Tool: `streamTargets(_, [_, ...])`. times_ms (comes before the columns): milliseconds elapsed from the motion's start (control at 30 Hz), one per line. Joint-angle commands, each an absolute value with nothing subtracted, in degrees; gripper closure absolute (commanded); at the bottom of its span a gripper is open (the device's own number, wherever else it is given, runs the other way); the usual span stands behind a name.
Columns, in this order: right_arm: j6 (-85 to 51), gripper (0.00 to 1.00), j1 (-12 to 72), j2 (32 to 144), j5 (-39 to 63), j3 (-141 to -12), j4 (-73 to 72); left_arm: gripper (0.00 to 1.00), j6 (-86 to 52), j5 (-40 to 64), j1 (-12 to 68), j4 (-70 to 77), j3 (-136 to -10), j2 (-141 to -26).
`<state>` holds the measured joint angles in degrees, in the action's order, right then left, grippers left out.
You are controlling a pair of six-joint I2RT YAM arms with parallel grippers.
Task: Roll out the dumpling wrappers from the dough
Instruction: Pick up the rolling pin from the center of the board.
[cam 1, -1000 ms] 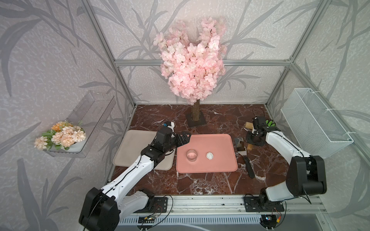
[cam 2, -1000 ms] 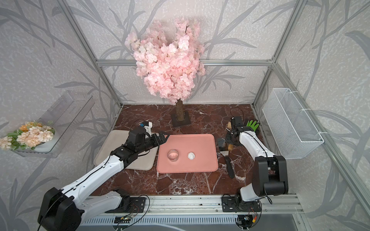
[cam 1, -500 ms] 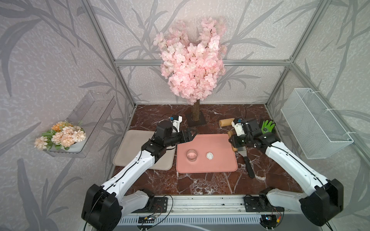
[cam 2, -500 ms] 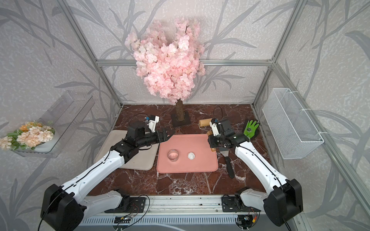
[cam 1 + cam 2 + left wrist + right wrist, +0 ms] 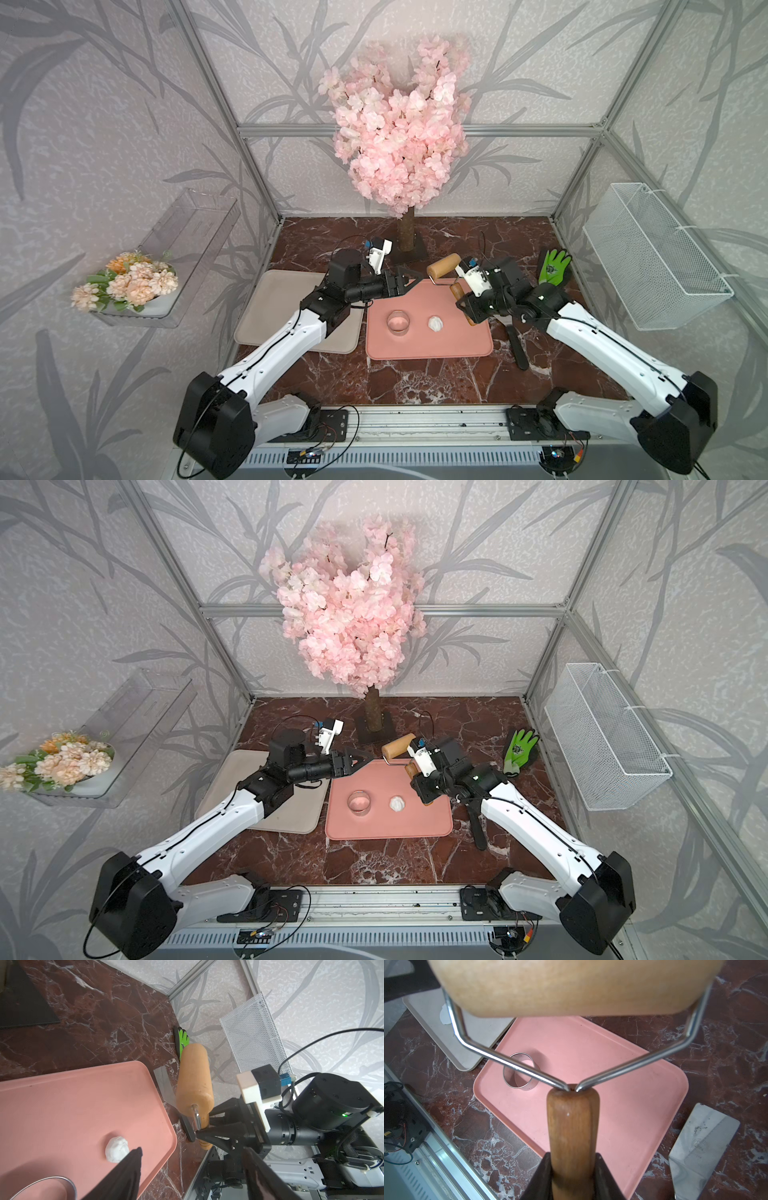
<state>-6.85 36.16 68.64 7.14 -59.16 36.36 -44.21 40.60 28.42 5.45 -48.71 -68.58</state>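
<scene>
The dough (image 5: 435, 323) (image 5: 397, 803) (image 5: 116, 1149) is a small white lump on the pink tray (image 5: 457, 349) (image 5: 415, 829). A metal ring cutter (image 5: 398, 322) (image 5: 359, 803) (image 5: 521, 1072) stands left of it. My right gripper (image 5: 462, 303) (image 5: 419, 785) (image 5: 572, 1159) is shut on the wooden handle of the rolling pin (image 5: 444, 266) (image 5: 195, 1082) (image 5: 571, 987), held above the tray's far right corner. My left gripper (image 5: 409, 279) (image 5: 359, 762) (image 5: 192, 1150) hangs open and empty over the tray's far left edge. One flat white dumpling wrapper (image 5: 444, 1017) shows in part on the grey tray.
A grey tray (image 5: 274, 316) lies left of the pink one, under my left arm. A metal scraper (image 5: 517, 349) (image 5: 702, 1142) with a black handle lies right of the pink tray, a green glove (image 5: 552, 266) behind it. The blossom tree's trunk (image 5: 406, 237) stands at the back.
My right arm has swung from the back right to the pink tray, carrying the rolling pin. My left gripper has risen toward the tray's far edge and its jaws have narrowed.
</scene>
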Motion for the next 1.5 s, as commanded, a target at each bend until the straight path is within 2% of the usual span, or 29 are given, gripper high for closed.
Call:
streamTargets(0, [-7.0,0.93,37.8,69.3,4.6,-62.2,32.5,0.24,-44.5,40.7,30.3,8.0,-49.0,-69.0])
streamTargets(133, [-7.8,0.95,39.6,71.0,2.0,-63.1,31.8,0.24,-44.4,39.0,32.6,8.1,-48.9,-69.8])
streamTargets(633, [-9.8,0.97,42.9,71.4,-0.2,-64.1,29.1,0.48,-43.9,33.3,33.5,7.0,-49.4,-71.6])
streamTargets(933, [-10.6,0.97,44.3,71.0,-0.5,-63.7,27.9,0.56,-44.3,32.8,33.6,7.5,-50.2,-72.4])
streamTargets(1133, [-11.3,0.97,45.7,71.2,-0.9,-63.0,26.7,0.65,-44.9,31.9,33.6,8.1,-49.9,-72.3])
streamTargets(1300, [-11.8,0.97,46.7,71.0,-2.0,-62.1,25.7,0.66,-45.8,31.8,33.6,9.3,-49.6,-72.1])
streamTargets(1467, [-12.7,0.97,47.4,70.5,-2.3,-61.3,24.3,0.74,-46.3,31.1,33.6,9.7,-49.5,-72.0])
